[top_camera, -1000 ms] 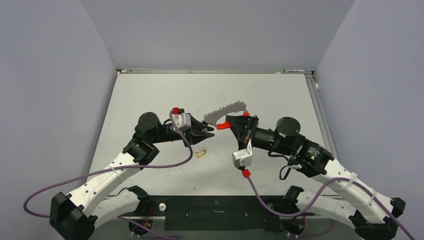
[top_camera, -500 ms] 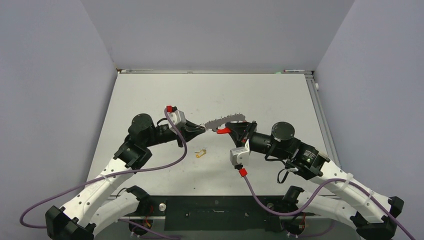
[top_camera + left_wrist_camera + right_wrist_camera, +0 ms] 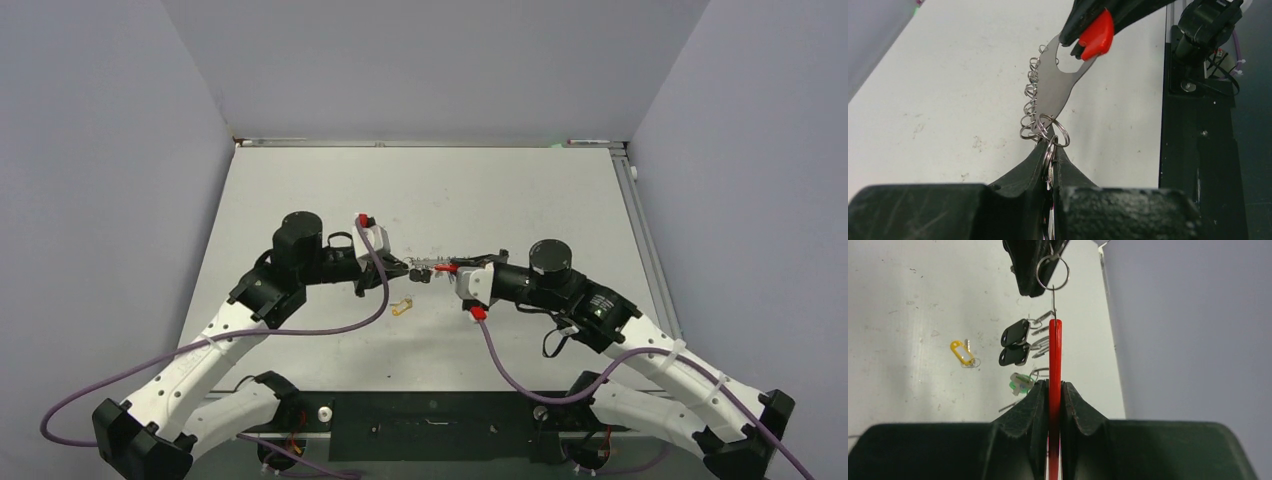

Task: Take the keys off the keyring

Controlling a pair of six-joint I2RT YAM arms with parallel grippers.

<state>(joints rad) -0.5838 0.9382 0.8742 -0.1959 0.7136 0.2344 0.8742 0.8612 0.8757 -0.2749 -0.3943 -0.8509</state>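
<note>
The keyring shows in the left wrist view as a curved grey strip (image 3: 1055, 85) with wire rings along its edge and a red piece (image 3: 1096, 35). My right gripper (image 3: 1054, 386) is shut on the red piece (image 3: 1055, 355), seen edge-on. My left gripper (image 3: 1050, 144) is shut on a wire ring (image 3: 1052, 131) at the strip's tip, with silvery metal between the fingers. In the top view both grippers, left (image 3: 408, 270) and right (image 3: 456, 269), meet over the table's middle with the keyring (image 3: 434, 266) between them. A yellow-tagged key (image 3: 402, 306) lies loose on the table (image 3: 300, 180).
In the right wrist view two black-headed keys (image 3: 1015, 333) (image 3: 1014, 356) and a green-tagged key (image 3: 1020, 382) sit beside the red piece; they hang from the keyring. The yellow tag (image 3: 962, 352) lies left of them. Grey walls enclose the table.
The right gripper has lowered the keyring and turned it from flat to edge-on. The left gripper has shut on a wire ring.
</note>
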